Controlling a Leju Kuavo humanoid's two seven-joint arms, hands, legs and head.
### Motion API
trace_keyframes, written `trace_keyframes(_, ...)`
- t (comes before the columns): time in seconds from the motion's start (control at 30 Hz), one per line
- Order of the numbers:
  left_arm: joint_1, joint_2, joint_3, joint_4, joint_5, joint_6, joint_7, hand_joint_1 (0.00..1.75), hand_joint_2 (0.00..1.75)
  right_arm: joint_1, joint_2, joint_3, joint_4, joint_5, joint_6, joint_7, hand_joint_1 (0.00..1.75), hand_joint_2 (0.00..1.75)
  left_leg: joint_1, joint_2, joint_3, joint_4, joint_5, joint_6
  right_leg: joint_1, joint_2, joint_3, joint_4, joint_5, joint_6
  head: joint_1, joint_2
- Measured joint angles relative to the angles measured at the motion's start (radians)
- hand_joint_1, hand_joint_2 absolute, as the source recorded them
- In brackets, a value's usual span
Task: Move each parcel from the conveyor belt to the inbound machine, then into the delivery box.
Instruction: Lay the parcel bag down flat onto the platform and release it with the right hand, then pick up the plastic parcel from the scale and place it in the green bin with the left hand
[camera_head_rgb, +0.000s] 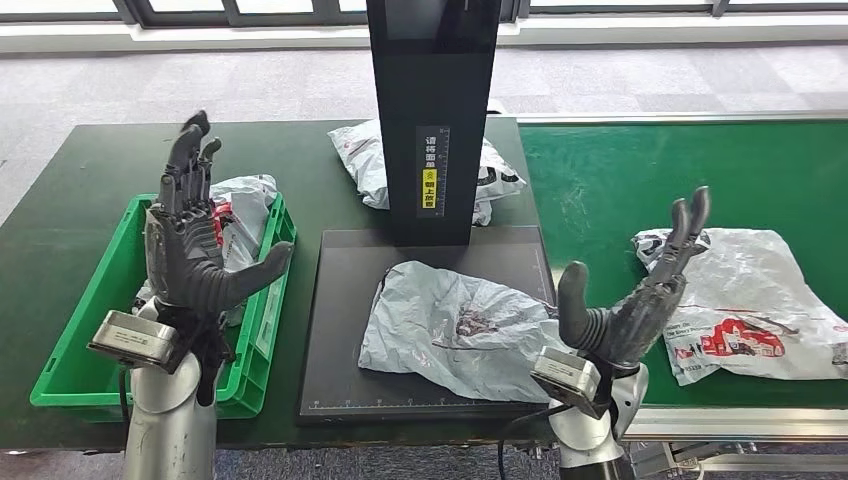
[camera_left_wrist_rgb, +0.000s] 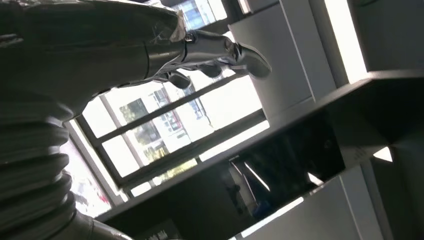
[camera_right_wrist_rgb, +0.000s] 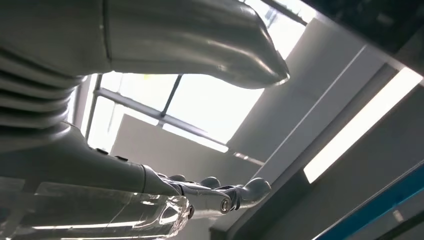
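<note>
A crumpled grey parcel (camera_head_rgb: 455, 322) lies on the black plate (camera_head_rgb: 338, 330) of the inbound machine, below its dark upright column (camera_head_rgb: 432, 110). A white parcel with red print (camera_head_rgb: 752, 305) rests on the green conveyor belt (camera_head_rgb: 640, 180). My left hand (camera_head_rgb: 195, 235) is raised, fingers apart and empty, above the green delivery box (camera_head_rgb: 80, 340), which holds white parcels (camera_head_rgb: 243, 210). My right hand (camera_head_rgb: 635, 300) is raised and empty between the grey parcel and the white one. Both wrist views look up at windows and ceiling past the empty fingers (camera_left_wrist_rgb: 220, 50) and fingers (camera_right_wrist_rgb: 220, 192).
Another white parcel (camera_head_rgb: 365, 160) lies on the dark green table (camera_head_rgb: 110, 160) behind the machine's column. The belt's metal frame (camera_head_rgb: 740, 425) runs along its near side. Grey carpet lies beyond the table.
</note>
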Motion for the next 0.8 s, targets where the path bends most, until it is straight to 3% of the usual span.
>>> trace_keyframes(0.13,-0.030,0.004,-0.050,0.066,-0.100,-0.018,0.034,0.00,1.75,0.024,0.015,-0.028,-0.080,0.007,0.001,-0.002,0.00,1.75,0.000,0.001,0.001,0.000,-0.001,0.001,0.000,0.000,-0.001,-0.001,0.000,0.001,0.000,0.000)
trace_keyframes(0.23,-0.063,0.006,-0.156,0.237,-0.323,-0.045,0.070,0.00,1.75,0.028,0.027,-0.045,-0.096,0.026,0.002,-0.002,0.00,1.75,0.000,-0.004,0.001,0.000,-0.001,0.002,0.000,-0.003,0.003,-0.001,-0.001,0.002,0.000,0.000)
trace_keyframes(0.3,-0.067,0.006,-0.216,0.331,-0.383,-0.040,0.070,0.00,1.75,0.030,0.032,-0.050,-0.100,0.032,0.002,-0.002,0.00,1.75,0.000,0.001,0.001,0.000,-0.001,0.001,-0.001,0.001,0.001,-0.001,0.001,0.001,0.000,0.000)
trace_keyframes(0.8,-0.146,0.009,-0.321,0.645,-0.442,0.002,0.087,0.00,1.75,0.037,0.034,-0.077,-0.104,0.035,0.002,-0.001,0.00,1.75,0.000,0.005,0.001,0.001,-0.001,0.001,0.000,0.004,-0.001,0.000,0.003,0.001,0.000,0.000)
